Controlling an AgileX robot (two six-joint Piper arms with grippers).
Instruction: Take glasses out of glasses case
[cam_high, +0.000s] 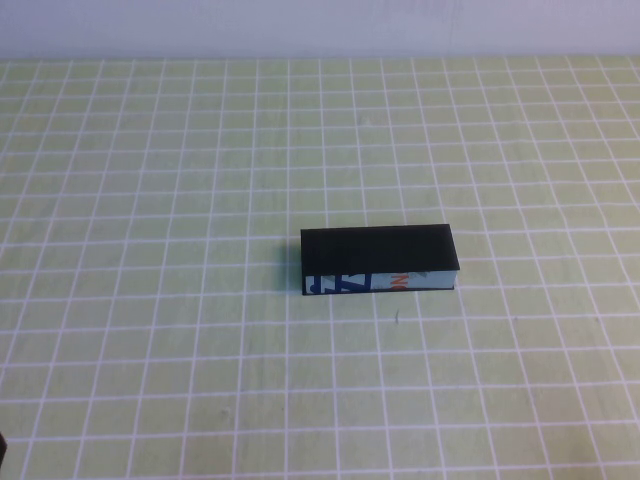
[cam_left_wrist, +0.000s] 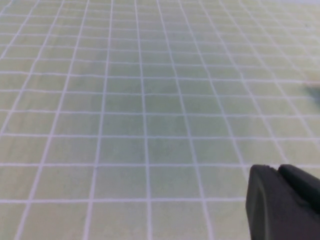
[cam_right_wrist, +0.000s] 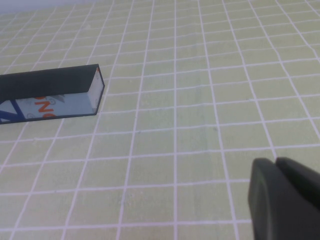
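Near the middle of the pale green desk (cam_high: 150, 300) with its white grid, slightly toward the robot's right: a rectangular black glasses case (cam_high: 378, 258) with a flat lid. Lying flat, long side across the high view. Lid down and closed on the box, so nothing of the inside on show. Front side turned toward the robot, white-blue, printed with blue lettering and an orange mark. Standing alone, with bare grid squares all around it.

In the right wrist view, the same glasses case (cam_right_wrist: 50, 95) seen from one end: black lid on top, pale short end face, orange letters and a blue stroke along the long printed side.

Right pincer (cam_right_wrist: 287, 197): only a dark, rounded part visible at the edge of its own wrist view, above bare desk, well apart from the case. No telling whether wide or narrow.

Left pincer (cam_left_wrist: 285, 202): likewise only a dark part visible in the corner of its wrist view, over bare green squares, touching nothing. No telling here either whether wide or narrow.
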